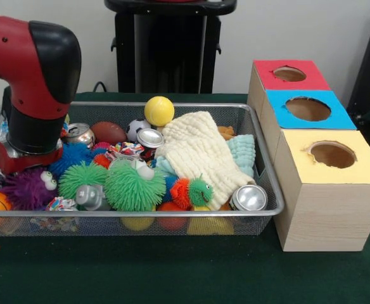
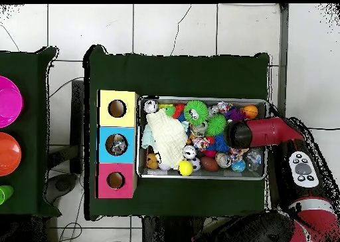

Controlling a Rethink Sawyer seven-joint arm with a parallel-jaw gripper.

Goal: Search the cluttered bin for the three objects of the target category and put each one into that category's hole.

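Red-and-black arm point(image 1: 30, 82) hung low over the silver wire-mesh bin's point(image 1: 134, 213) end. Couldn't tell the gripper's state. Blue-topped wooden box's hole point(image 1: 308, 109) sat alongside.

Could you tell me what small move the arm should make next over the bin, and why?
Probably lift straight up a little. The arm hangs low over one end of the bin, hiding its gripper and the clutter beneath, while crushed cans lie uncovered elsewhere. In the overhead view the blue box's hole seems to hold something silvery.

Red arm point(image 1: 26, 60) with black joint caps, seemingly silver-ringed wrist.
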